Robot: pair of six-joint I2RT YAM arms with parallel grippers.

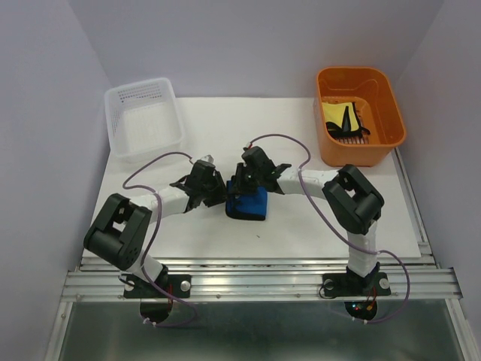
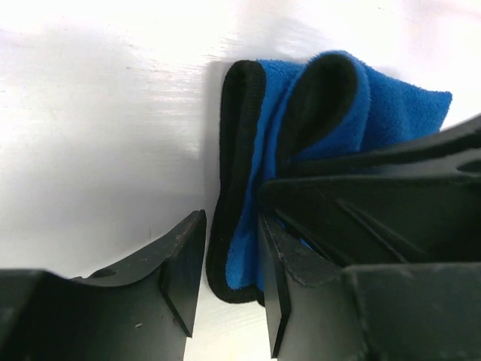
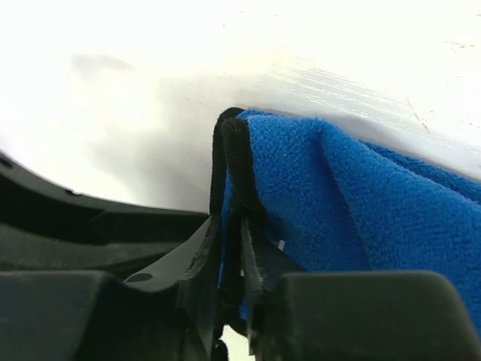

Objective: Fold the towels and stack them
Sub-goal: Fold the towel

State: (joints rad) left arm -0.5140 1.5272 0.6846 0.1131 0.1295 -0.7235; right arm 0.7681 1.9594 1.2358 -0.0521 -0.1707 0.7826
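The blue towel (image 1: 249, 205) lies folded and bunched on the white table, mid-centre. My right gripper (image 1: 242, 185) is shut on the towel's dark-edged border; in the right wrist view (image 3: 233, 263) two edge layers are pinched between the fingers, with blue towel (image 3: 353, 203) to the right. My left gripper (image 1: 216, 193) is at the towel's left side. In the left wrist view (image 2: 229, 274) its jaws stand apart around the towel's dark folded edge (image 2: 237, 173), with a gap at the left finger. The yellow towel (image 1: 336, 110) lies in the orange bin with a dark cloth (image 1: 348, 120). Purple shows only on the arms' cables.
The orange plastic bin (image 1: 379, 90) stands at the back right. The white mesh basket (image 1: 143, 120) stands at the back left. The two wrists are close together over the table's middle, cables looping behind them. The table's front rail runs below the arm bases.
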